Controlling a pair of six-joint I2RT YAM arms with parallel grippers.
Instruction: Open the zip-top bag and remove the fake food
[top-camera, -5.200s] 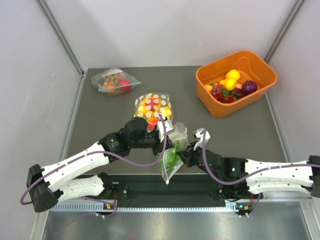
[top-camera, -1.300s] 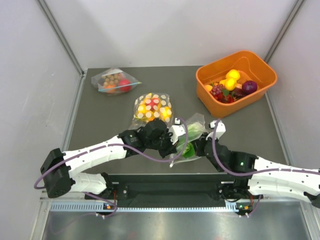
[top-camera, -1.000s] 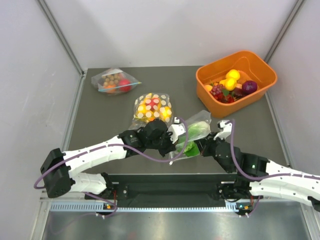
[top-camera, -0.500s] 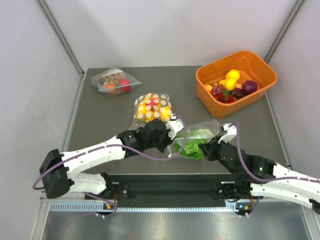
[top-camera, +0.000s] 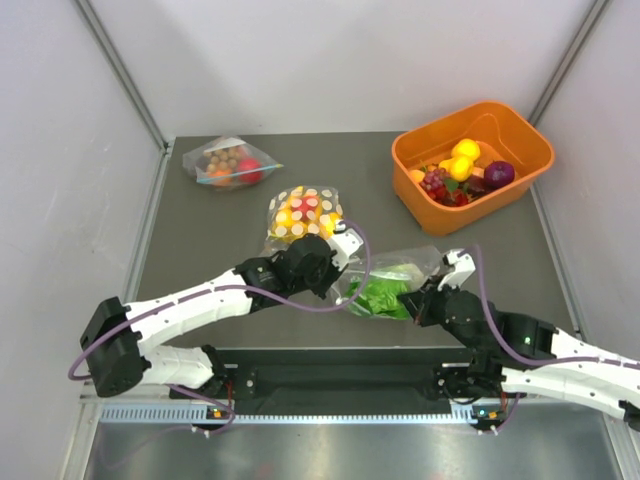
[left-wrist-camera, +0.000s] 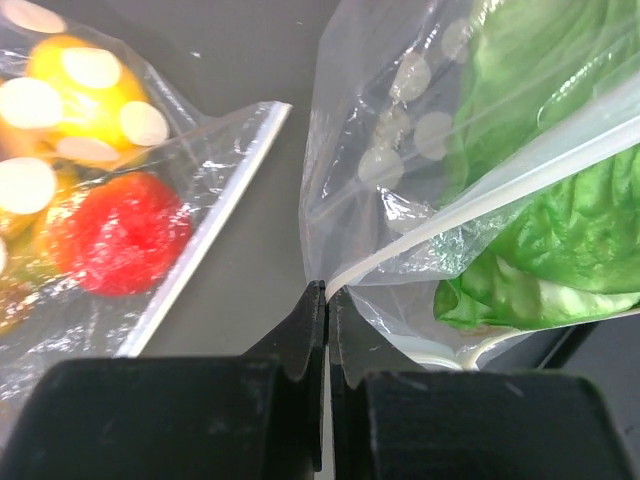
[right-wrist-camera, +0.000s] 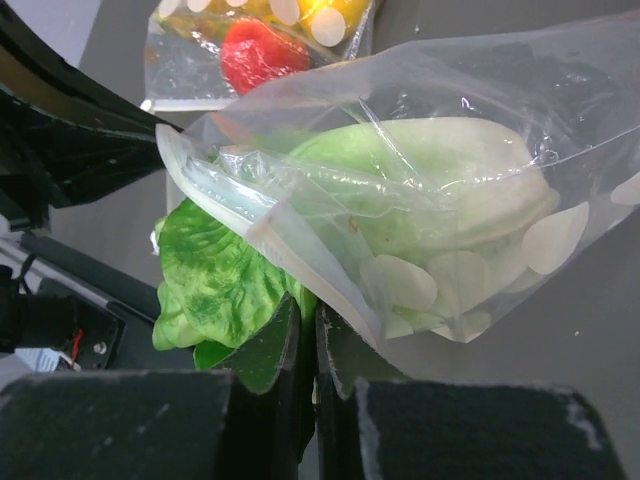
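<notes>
Grey tabletop (top-camera: 200, 250) fills the space between pale walls. At the far left a plain clear bag of brown balls (top-camera: 228, 162) is left lying flat. Nearer the middle, a dotted bag of yellow and red pieces (top-camera: 305, 213) is likewise left alone, since neither is wanted for the job.

Just right of that, the left gripper (left-wrist-camera: 326, 298) is pressed shut on one lip of the zip-top bag (top-camera: 412, 262). This bag is held near the front edge between the two arms and appears lifted off the table. Its opposite lip is pinched by the closed right gripper (right-wrist-camera: 308, 318), so the mouth is pulled apart and held gaping. The lettuce (top-camera: 378, 296) is already hanging partly out of that mouth, and the spread grip seems meant to let it slide free. No purple piece can be made out inside the bag.

At the far right an orange bin (top-camera: 445, 218) of other fake food is set toward the back corner, well apart from the grippers.
</notes>
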